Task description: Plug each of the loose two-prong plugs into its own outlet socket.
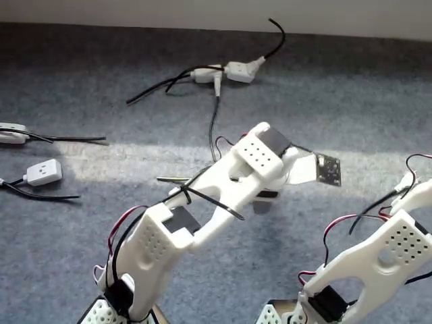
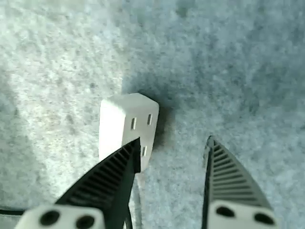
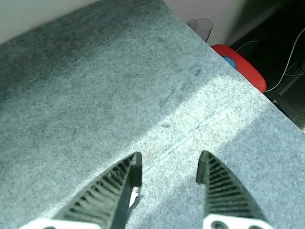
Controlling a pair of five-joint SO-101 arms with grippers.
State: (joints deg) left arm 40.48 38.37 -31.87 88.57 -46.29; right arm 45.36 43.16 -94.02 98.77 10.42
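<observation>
A white outlet socket block [image 2: 125,125] lies on the grey carpet with its slots facing up. My left gripper [image 2: 172,149] hovers open just over it; one fingertip [image 2: 129,155] overlaps the block's near edge, while the other stands off to the side over bare carpet. In the high view the left arm [image 1: 223,189] stretches to the middle of the carpet. My right gripper [image 3: 169,160] is open over bare carpet, with a small white piece [image 3: 135,194] peeking from under one finger. Another white socket [image 1: 43,172] with a black cord lies at the left.
A joined cluster of white sockets and plugs [image 1: 226,71] with black cords lies at the back. One more white piece [image 1: 10,133] sits at the left edge. The carpet's edge, a red object [image 3: 240,69] and a clear cup [image 3: 202,26] show beyond the right gripper.
</observation>
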